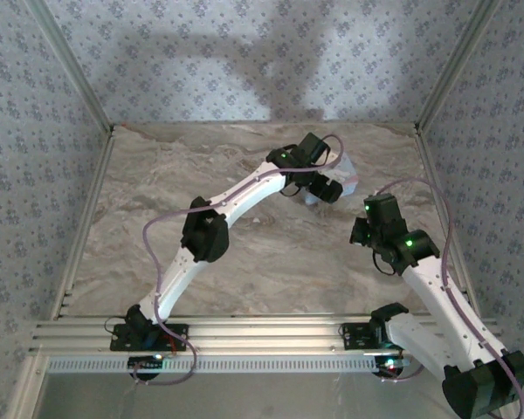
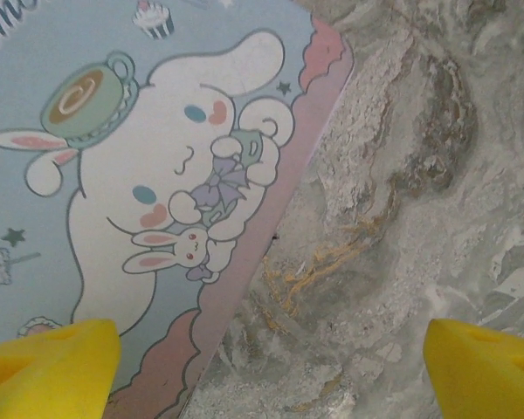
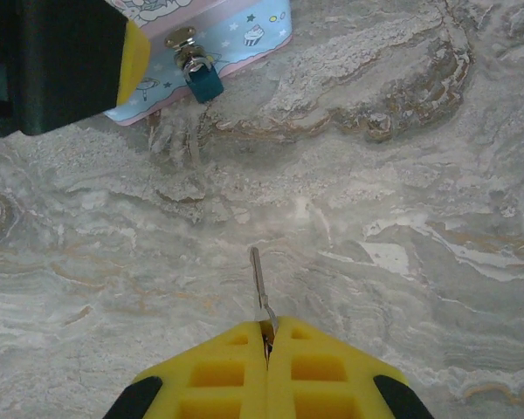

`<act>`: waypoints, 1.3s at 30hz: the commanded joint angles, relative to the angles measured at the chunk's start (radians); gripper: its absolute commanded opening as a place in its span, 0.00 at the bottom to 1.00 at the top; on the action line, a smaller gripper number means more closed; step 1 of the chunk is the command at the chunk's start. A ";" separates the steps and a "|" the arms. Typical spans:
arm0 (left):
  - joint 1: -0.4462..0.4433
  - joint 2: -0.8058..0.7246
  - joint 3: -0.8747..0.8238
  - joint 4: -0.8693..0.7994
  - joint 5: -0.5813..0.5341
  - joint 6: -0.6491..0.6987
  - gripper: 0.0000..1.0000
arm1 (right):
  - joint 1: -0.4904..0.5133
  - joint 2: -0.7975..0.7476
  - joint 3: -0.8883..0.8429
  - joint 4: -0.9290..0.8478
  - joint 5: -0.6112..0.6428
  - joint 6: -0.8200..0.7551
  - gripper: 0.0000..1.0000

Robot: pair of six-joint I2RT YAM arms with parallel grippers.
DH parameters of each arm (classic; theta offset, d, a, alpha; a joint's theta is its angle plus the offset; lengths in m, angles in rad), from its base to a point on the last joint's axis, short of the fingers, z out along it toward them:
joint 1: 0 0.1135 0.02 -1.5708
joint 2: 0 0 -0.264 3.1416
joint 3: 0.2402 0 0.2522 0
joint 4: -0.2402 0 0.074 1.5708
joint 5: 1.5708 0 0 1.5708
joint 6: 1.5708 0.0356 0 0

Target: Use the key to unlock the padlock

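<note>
From overhead, the light-blue rectangular cartoon-printed tin (image 1: 346, 169) is mostly covered by the left gripper (image 1: 325, 188), and any lock on it is too small to make out. The left wrist view cuts the tin's lid off at the frame edges; the yellow fingertips (image 2: 48, 367) stand spread wide and released, one over the lid's corner and one over the grey veined marble table (image 2: 419, 175). The right wrist view gives the tin's front wall, where the tiny blue padlock with a silvery shackle (image 3: 204, 81) hangs from a gold hasp (image 3: 182, 39). The right gripper (image 3: 268, 330) is clenched on a thin silvery key (image 3: 258, 278), its bow hidden between the pads. The key's blade points toward the padlock, well apart from it across bare marble.
</note>
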 commanded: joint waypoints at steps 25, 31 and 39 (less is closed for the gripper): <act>-0.015 -0.487 -0.860 0.170 -0.157 0.051 0.85 | -0.039 0.047 -0.039 0.066 -0.111 0.012 0.01; 0.010 -0.607 -1.060 0.222 -0.193 -0.010 0.85 | -0.041 0.067 -0.043 0.102 -0.122 0.016 0.01; 0.112 -0.632 -1.099 0.236 -0.173 -0.032 0.86 | -0.037 0.083 -0.067 0.211 -0.227 0.006 0.01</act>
